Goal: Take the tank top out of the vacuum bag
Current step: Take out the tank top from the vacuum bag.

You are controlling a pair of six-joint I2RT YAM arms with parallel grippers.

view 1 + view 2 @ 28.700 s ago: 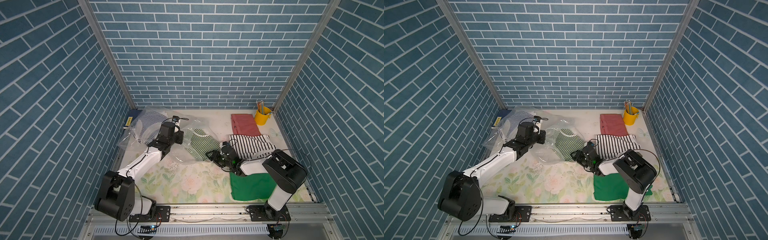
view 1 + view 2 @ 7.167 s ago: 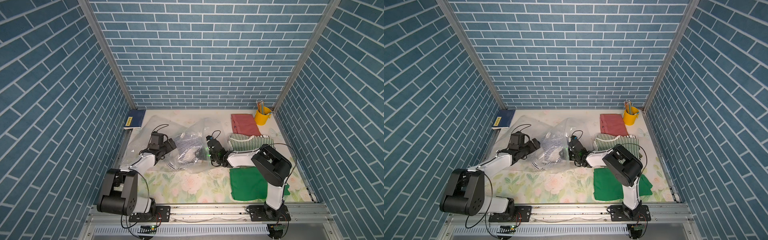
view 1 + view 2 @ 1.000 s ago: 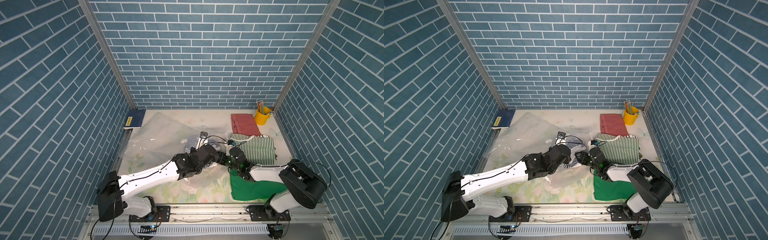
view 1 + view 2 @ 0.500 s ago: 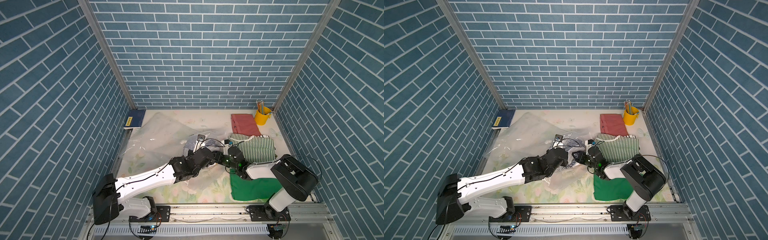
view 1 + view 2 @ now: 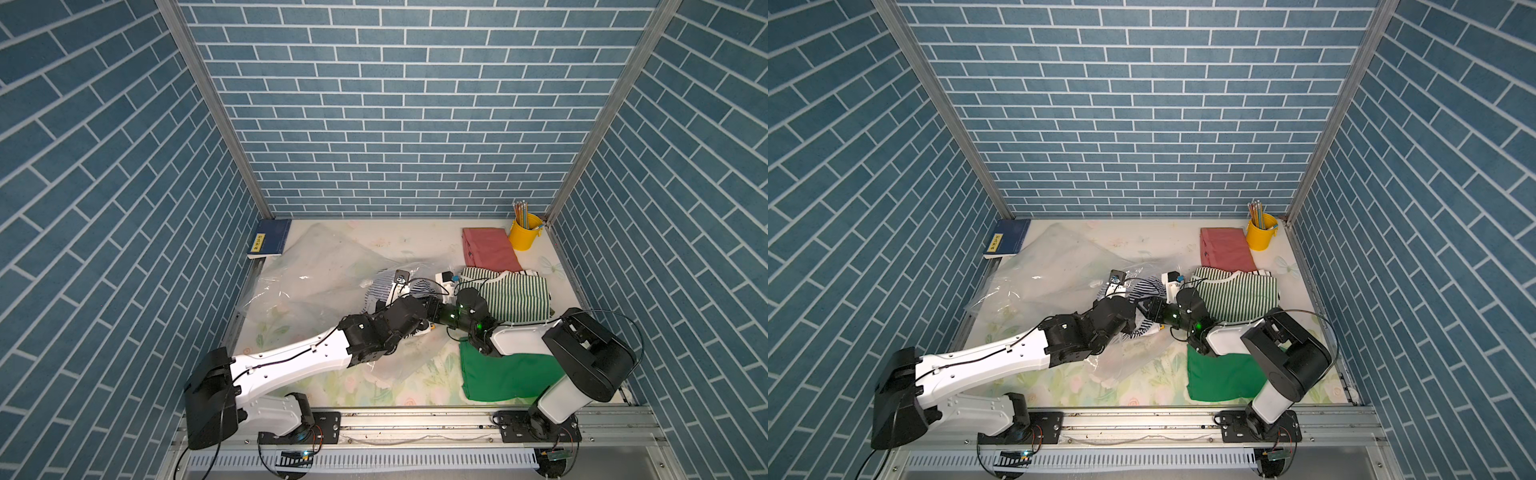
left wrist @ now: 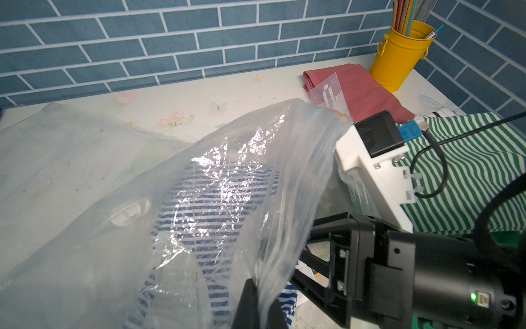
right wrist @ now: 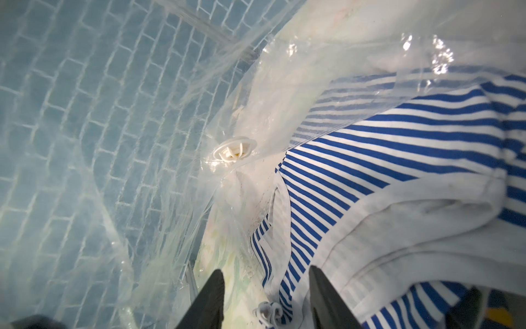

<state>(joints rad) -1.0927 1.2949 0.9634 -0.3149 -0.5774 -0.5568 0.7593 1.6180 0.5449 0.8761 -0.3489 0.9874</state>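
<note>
A blue-and-white striped tank top (image 5: pixel 380 287) (image 5: pixel 1144 289) lies inside the clear vacuum bag (image 5: pixel 324 270) (image 5: pixel 1059 266) at mid-table. In the left wrist view my left gripper (image 6: pixel 260 293) is shut on the film at the bag's (image 6: pixel 85 242) mouth and holds it up over the tank top (image 6: pixel 205 199). In both top views it (image 5: pixel 422 299) (image 5: pixel 1136 305) sits beside my right gripper (image 5: pixel 432 313) (image 5: pixel 1148 309). My right gripper (image 7: pixel 264 270) reaches into the bag mouth, jaws apart, with the tank top's (image 7: pixel 398 148) hem lying between the fingers. The bag's white valve (image 7: pixel 234 148) shows ahead.
A green-striped garment (image 5: pixel 515 297) lies right of the grippers, a green cloth (image 5: pixel 498 374) at the front right, a red cloth (image 5: pixel 488 249) behind. A yellow pencil cup (image 5: pixel 525 237) stands in the back right corner, a blue book (image 5: pixel 270 237) at the back left. Brick walls enclose three sides.
My right gripper has risen at the bag mouth and its jaws have narrowed somewhat. My left gripper keeps its hold on the bag film.
</note>
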